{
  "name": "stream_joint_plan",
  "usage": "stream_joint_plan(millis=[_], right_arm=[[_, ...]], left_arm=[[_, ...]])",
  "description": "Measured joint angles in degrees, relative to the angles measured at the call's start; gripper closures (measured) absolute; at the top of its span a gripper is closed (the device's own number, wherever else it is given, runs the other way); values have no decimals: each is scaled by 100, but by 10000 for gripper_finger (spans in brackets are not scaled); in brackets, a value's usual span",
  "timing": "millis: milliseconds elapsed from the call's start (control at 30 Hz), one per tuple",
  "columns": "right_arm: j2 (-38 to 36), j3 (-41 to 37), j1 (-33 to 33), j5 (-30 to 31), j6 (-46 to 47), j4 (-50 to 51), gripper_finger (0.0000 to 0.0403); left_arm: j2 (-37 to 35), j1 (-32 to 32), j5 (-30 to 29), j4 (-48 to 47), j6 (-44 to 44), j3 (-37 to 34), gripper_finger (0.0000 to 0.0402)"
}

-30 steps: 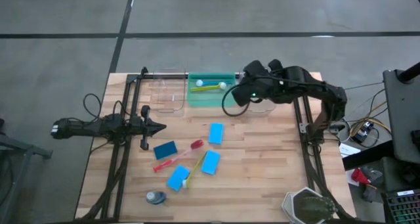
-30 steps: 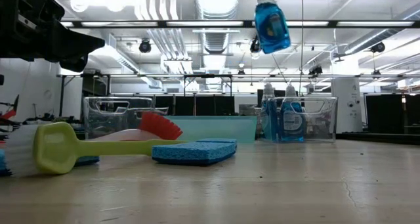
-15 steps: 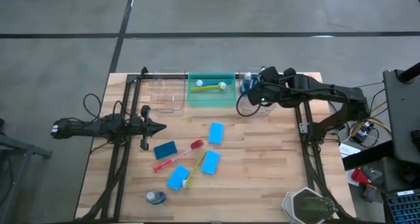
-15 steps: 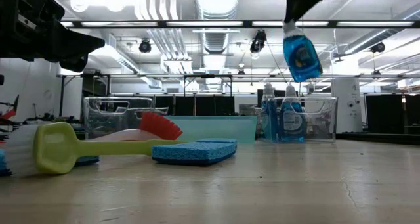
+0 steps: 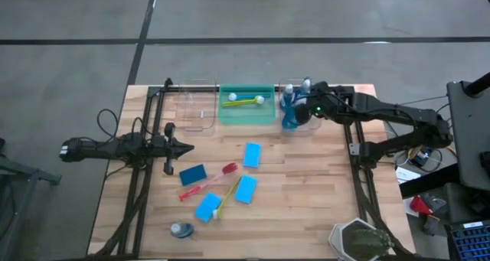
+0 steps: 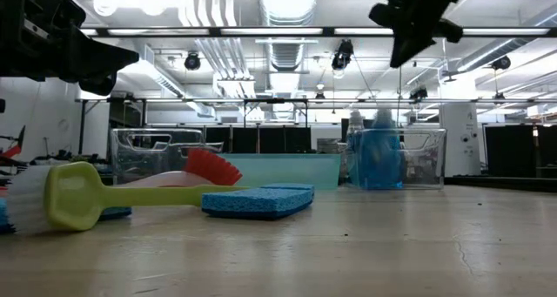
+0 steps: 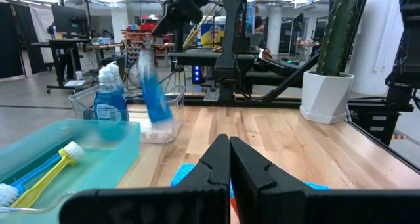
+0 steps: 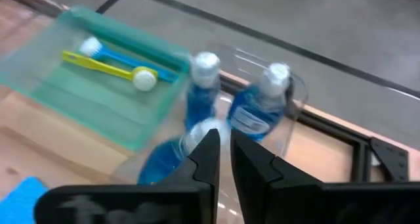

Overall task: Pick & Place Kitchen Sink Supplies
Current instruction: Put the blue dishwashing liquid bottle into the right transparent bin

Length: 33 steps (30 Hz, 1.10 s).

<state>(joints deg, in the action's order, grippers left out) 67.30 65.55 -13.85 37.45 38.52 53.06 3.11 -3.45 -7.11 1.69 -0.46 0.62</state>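
Lying below the right pincer (image 8: 223,159), a blurred bottle (image 8: 172,159) shows.

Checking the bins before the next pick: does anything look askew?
Yes. One clear bottle of blue liquid in the clear bin leans steeply, unlike the two upright bottles beside it. The right gripper hangs just above it; the left gripper waits over the table's left side.
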Motion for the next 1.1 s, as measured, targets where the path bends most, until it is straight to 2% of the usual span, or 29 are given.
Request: stream_joint_plan(millis=[133,300,733,867,967,1100], right_arm=[[-164,-328,-195,-14,-47,-137,384],[-360,-568,-308,-609,-379,-761,394],[-688,-687,-479,-606,-405,-1481,394],[-577,-766,-635,-817,0,-1651,394],[-421,-832,-842,-1262,355,-1744,383],[-125,-855,-1104,-1541,598,-1788,339]], left_arm=[[0,-1,0,0,0,0,399],[0,-1,0,0,-1,0,399],[0,1,0,0,1,0,399],[0,1,0,0,1,0,399],[0,1,0,0,-1,0,399],[0,1,0,0,1,0,399]])
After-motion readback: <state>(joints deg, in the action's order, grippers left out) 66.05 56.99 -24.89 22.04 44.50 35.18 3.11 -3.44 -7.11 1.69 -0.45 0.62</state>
